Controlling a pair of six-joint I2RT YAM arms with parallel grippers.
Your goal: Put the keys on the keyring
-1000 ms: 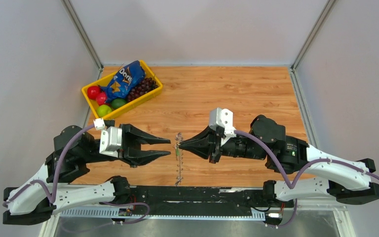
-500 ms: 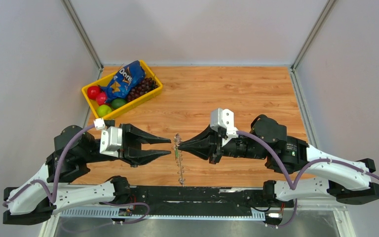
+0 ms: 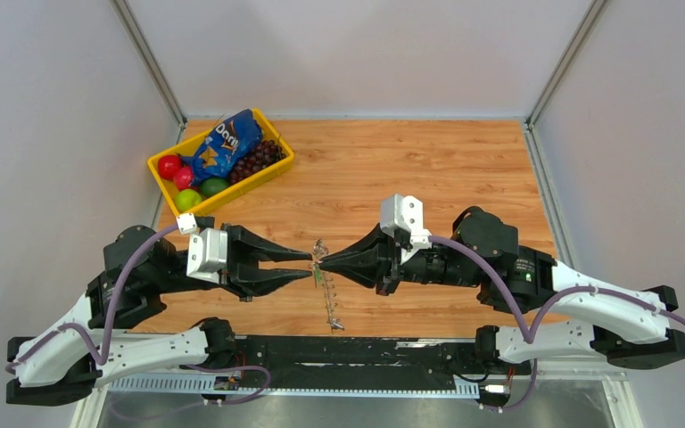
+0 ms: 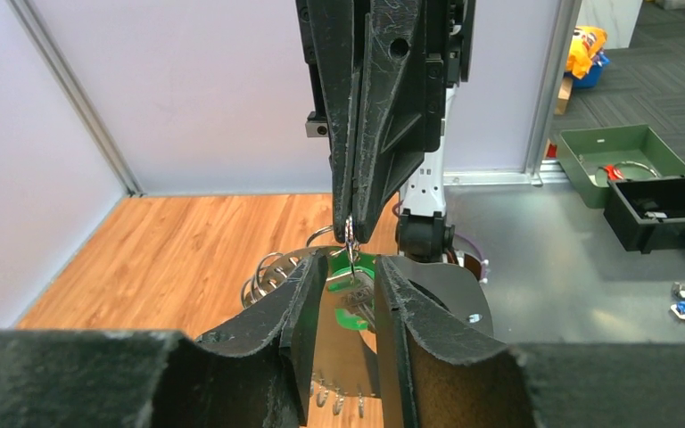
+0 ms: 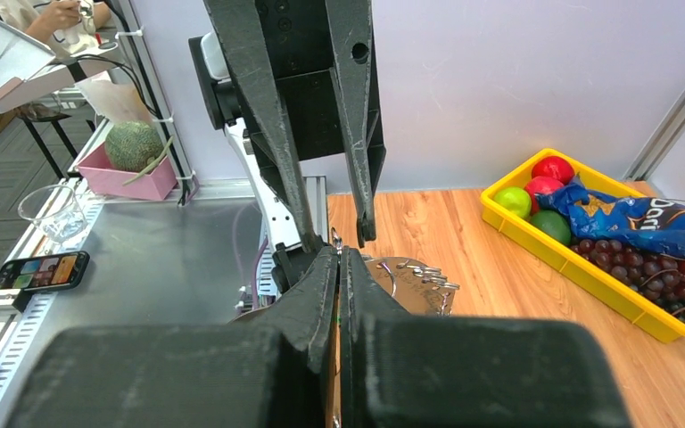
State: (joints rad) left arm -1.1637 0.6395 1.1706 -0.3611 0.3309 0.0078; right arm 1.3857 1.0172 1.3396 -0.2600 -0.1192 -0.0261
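My right gripper (image 3: 322, 263) is shut on a thin wire loop at the top of the keyring (image 3: 329, 308), a silvery disc hanging under its tip with a fringe of small pieces. In the left wrist view that shut tip (image 4: 350, 234) comes down from above, and the disc (image 4: 348, 357) shines behind my fingers. The keys (image 4: 354, 278), dark metal with a green tag, dangle just under the tip. My left gripper (image 4: 350, 272) is open, one finger on either side of the keys with small gaps. The right wrist view shows the disc (image 5: 410, 278) beside my shut right gripper (image 5: 337, 252).
A yellow tray (image 3: 162, 159) at the back left holds a blue chip bag (image 3: 224, 143), grapes and round fruit. Both arms meet tip to tip over the near middle of the wooden table (image 3: 428, 169). The grey metal strip (image 3: 357, 406) runs along the near edge.
My left gripper has edged right, its fingers flanking the keys, and has narrowed slightly. The disc's lower end has swung right. The right gripper stays shut, almost in place.
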